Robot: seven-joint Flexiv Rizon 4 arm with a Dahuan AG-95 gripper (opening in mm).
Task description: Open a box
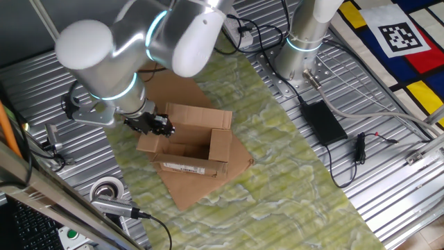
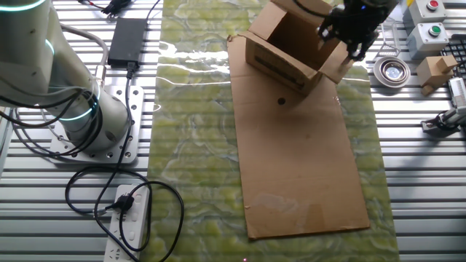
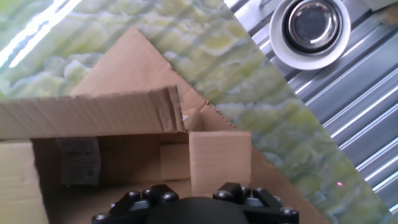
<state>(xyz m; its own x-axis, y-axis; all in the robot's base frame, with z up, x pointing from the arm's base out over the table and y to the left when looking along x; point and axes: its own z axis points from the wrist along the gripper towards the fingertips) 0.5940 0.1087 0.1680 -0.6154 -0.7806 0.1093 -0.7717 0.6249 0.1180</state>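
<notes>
Box (image 1: 186, 142) under claw (image 1: 158, 126), flaps mostly up; light, stiff cardboard, creases easily; take flap by free edge; claw state: cannot tell.

The arm (image 1: 132, 48) bends low, its pincer (image 1: 158, 125) pointing down, finger spacing not discernible.

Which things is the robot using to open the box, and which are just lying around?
For the job:
the box
the gripper

Just lying about:
flat cardboard sheet
metal bowl in a white bowl
black power adapter
power strip
</notes>
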